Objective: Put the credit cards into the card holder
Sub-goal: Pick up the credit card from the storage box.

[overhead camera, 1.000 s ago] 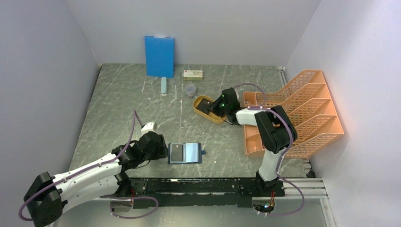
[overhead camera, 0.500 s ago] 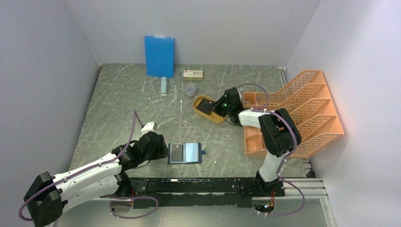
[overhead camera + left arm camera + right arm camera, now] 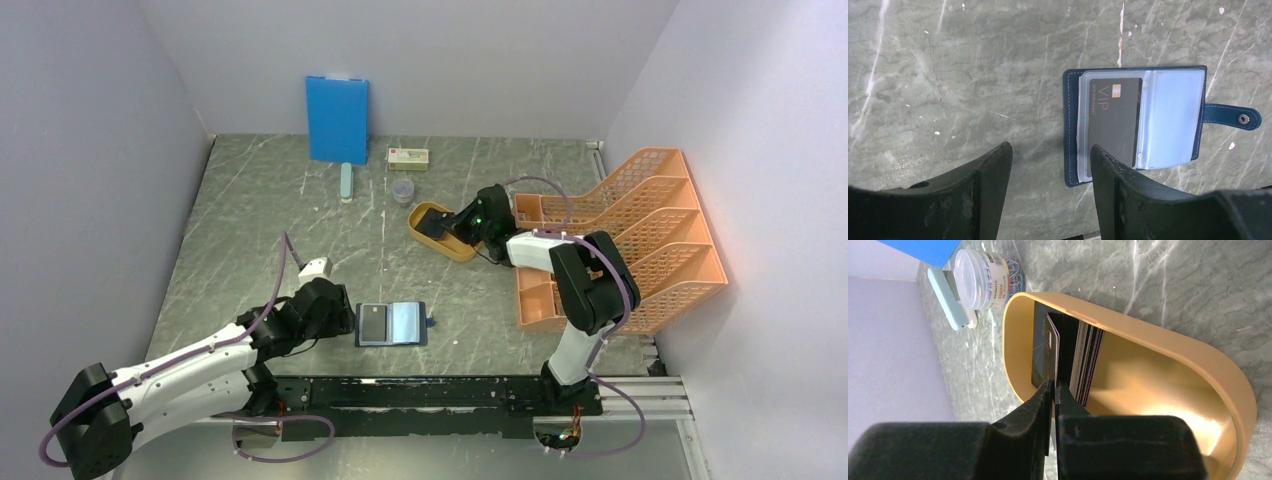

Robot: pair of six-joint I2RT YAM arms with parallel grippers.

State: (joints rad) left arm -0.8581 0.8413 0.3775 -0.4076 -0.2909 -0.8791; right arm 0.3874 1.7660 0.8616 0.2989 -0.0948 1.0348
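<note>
The right tool (image 3: 1054,390) pinches a dark credit card (image 3: 1052,345) in the yellow tray (image 3: 1168,347); the left tool (image 3: 1050,150) gapes beside the card holder (image 3: 1173,115).

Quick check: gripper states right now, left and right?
Left gripper: open, empty, beside the card holder.
Right gripper: closed on a card in the tray.

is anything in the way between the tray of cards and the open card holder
Nothing visible: bare table lies between tray and card holder. The left end effector sits open at the holder's left edge, off that path. The right end effector pinches a card in the tray.
</note>
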